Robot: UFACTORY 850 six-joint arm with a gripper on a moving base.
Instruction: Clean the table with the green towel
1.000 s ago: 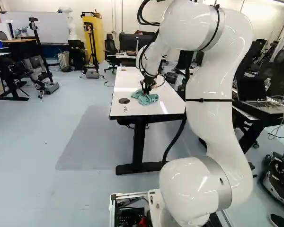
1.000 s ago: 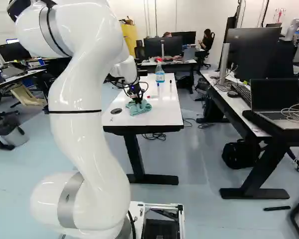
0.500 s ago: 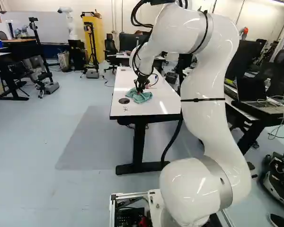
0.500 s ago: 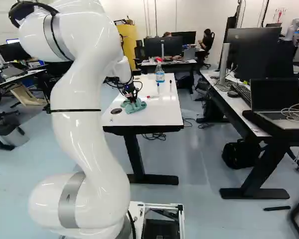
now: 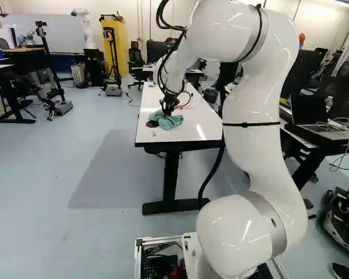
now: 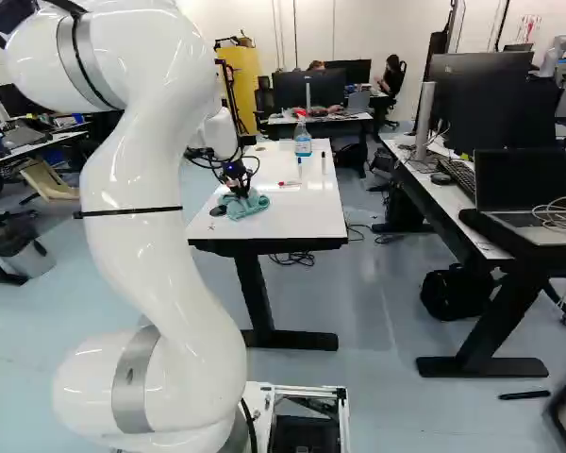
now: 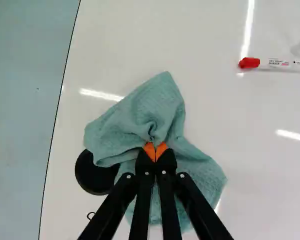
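Green towel overlapping black disc, red-capped marker and bottle beyond

Bright, even light fills the room, some of it from a lamp overhead at the top right corner of the left base view. The glossy white counter is bright in both base views, with a streak of glare toward its right side in the left base view. A broad, soft-edged shadow lies on the floor beside it. Small white highlights shine on the arm. In the wrist view, several narrow reflections glare off the counter, one reaching the marker, while gentle shading models the folds of the towel.
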